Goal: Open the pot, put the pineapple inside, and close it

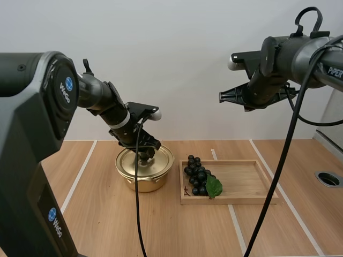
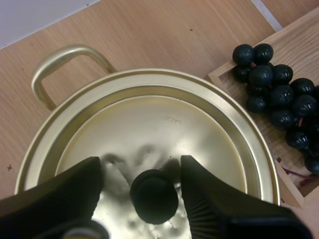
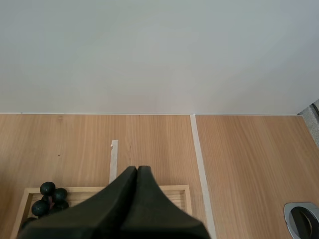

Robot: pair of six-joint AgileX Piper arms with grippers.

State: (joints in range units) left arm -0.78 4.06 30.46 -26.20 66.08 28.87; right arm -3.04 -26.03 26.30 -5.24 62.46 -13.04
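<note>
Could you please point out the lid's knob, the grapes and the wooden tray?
lid knob (image 2: 153,195): left wrist view, its dark rounded top.
grapes (image 1: 196,174): high view, middle of the bunch.
wooden tray (image 1: 244,182): high view, bare floor right of the grapes.

Plain pale wall (image 1: 177,69) behind a light wooden surface (image 1: 102,219) crossed by pale strips (image 1: 79,175); round metal-rimmed opening (image 1: 328,179) near the right edge.

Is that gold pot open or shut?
Shut: the lid sits flat on the pot, its knob between the left gripper's open fingers.
</note>
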